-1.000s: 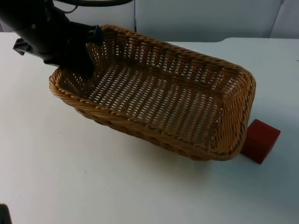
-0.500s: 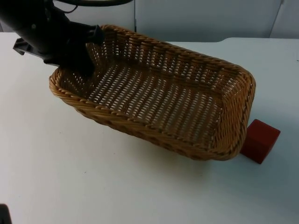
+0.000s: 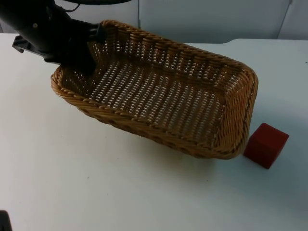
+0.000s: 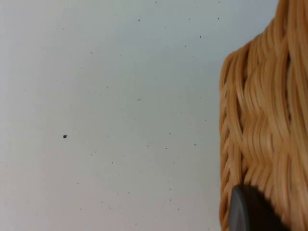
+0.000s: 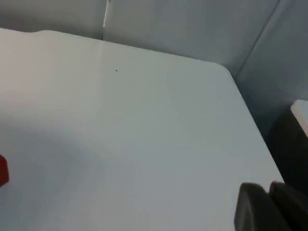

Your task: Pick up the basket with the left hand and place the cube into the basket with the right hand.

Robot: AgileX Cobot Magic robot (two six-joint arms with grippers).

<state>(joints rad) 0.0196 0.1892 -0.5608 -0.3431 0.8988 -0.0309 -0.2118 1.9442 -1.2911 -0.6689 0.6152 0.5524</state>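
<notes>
Left gripper (image 3: 91, 53) clamped on the basket (image 3: 159, 91) rim, cube (image 3: 266, 145) on the table (image 3: 96, 183) beside it.

The wicker basket is held at its far left corner, one black finger reaching down inside the wall there; its right end sits near the red cube, with a narrow strip of white table between them. The cube rests flat on the table, just off the basket's right-hand near corner. The left wrist view shows what the top view cannot: the woven outer wall (image 4: 262, 125) close up, a black fingertip (image 4: 250, 211) pressed against it, and speckled table beside it. The right wrist view shows the right gripper (image 5: 269, 207) with its tips closed together and holding nothing, a sliver of the cube (image 5: 3, 169), the table's rounded corner and the grey wall (image 5: 192, 24). No writing is readable anywhere.
</notes>
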